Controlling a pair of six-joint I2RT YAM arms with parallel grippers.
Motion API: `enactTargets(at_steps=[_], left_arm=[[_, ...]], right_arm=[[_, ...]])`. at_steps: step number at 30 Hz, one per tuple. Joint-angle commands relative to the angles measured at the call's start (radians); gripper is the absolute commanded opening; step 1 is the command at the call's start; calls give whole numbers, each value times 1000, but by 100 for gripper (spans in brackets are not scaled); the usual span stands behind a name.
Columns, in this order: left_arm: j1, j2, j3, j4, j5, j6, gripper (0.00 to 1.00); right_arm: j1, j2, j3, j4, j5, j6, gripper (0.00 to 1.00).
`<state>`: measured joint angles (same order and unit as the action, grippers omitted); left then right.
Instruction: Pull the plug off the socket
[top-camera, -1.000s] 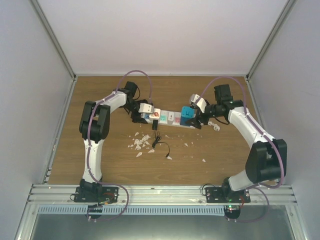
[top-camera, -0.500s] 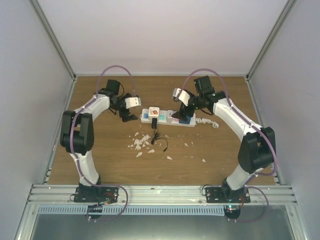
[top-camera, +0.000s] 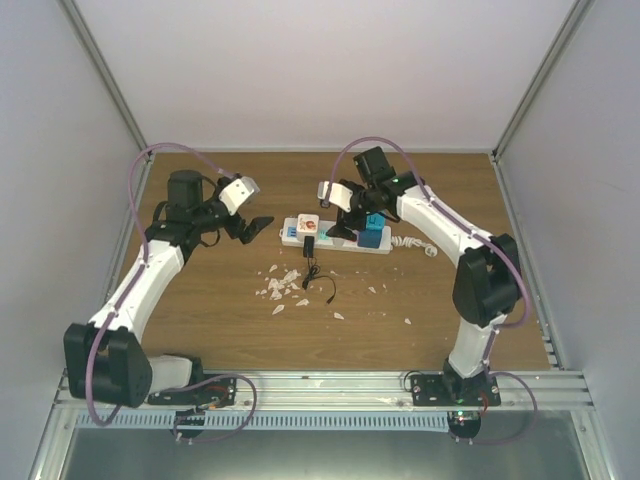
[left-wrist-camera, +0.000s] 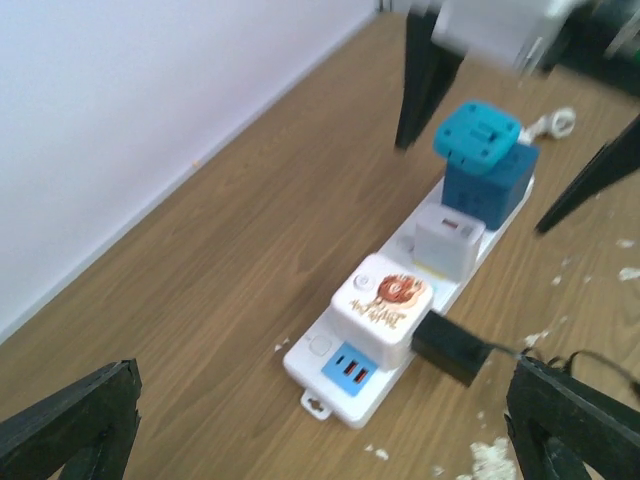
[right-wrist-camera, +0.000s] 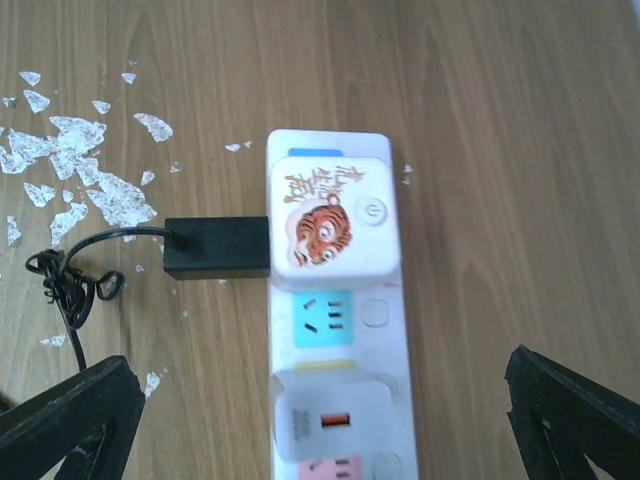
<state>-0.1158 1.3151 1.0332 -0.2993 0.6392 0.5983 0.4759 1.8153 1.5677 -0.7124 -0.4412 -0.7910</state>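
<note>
The power strip (right-wrist-camera: 388, 290) lies far-centre on the table (top-camera: 200, 320), its long axis running left to right. The right gripper (right-wrist-camera: 318, 365) hangs right over it, fingers spread wide and empty. The left gripper (top-camera: 258, 226), likewise spread, sits off the left end. The right arm looks nearer to the black plug (right-wrist-camera: 218, 247).

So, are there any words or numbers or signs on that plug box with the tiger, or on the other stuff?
No word or number here can be read for sure.
tiger cube: dark characters above the tiger, too blurred to read.
round button on that cube: a power sign, no letters.
power strip, blue cube, small white adapter, black plug: no text to be seen.
</note>
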Motion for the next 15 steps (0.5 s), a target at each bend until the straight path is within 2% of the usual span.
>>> enactTargets(at_steps=[1,5,12,15], left_arm=[[7,-105,-59,80,68,-216,99],[10,-159,-97,26,95,-218,99],[20,-317,-205,103,115,-306,99],[41,-318,-195,102,117,-334,99]], right_arm=[[34,79,48,-20,12,-26,100],[40,129,74,19,-29,3,100],[41,197,111,58,-72,41,99],[42,228,133,74,-93,64,98]])
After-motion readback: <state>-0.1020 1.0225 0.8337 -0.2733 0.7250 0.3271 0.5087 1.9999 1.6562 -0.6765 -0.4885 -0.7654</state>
